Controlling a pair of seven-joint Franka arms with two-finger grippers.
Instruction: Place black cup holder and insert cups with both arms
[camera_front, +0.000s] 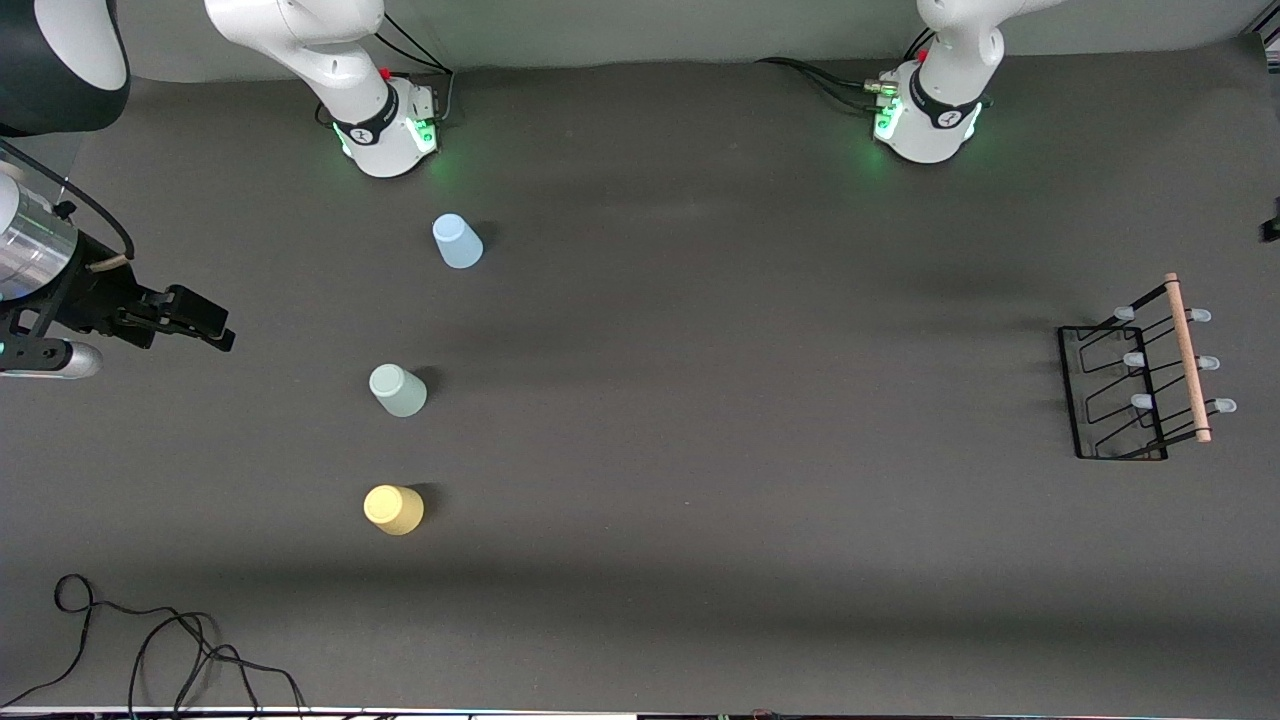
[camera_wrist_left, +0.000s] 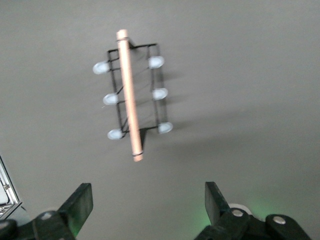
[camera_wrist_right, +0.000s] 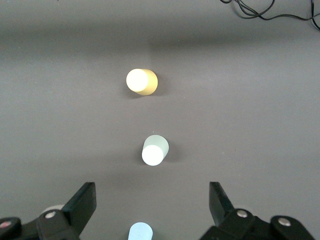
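Note:
The black cup holder (camera_front: 1140, 375) stands at the left arm's end of the table, its wooden rod (camera_front: 1187, 357) on top. In the left wrist view the cup holder (camera_wrist_left: 129, 95) lies below my left gripper (camera_wrist_left: 148, 192), which hangs open and empty high above it. Three cups stand in a row at the right arm's end: light blue (camera_front: 457, 241), mint green (camera_front: 398, 390) and yellow (camera_front: 394, 509), the yellow nearest the front camera. My right gripper (camera_front: 215, 330) hovers open and empty high above that end. It looks down on the yellow cup (camera_wrist_right: 141, 81), the mint cup (camera_wrist_right: 154, 150) and the blue cup (camera_wrist_right: 140, 232).
Loose black cables (camera_front: 150, 640) lie at the table's front edge toward the right arm's end, also seen as cables (camera_wrist_right: 270, 10) in the right wrist view. The right arm's base (camera_front: 385, 135) and the left arm's base (camera_front: 930, 125) stand along the back edge.

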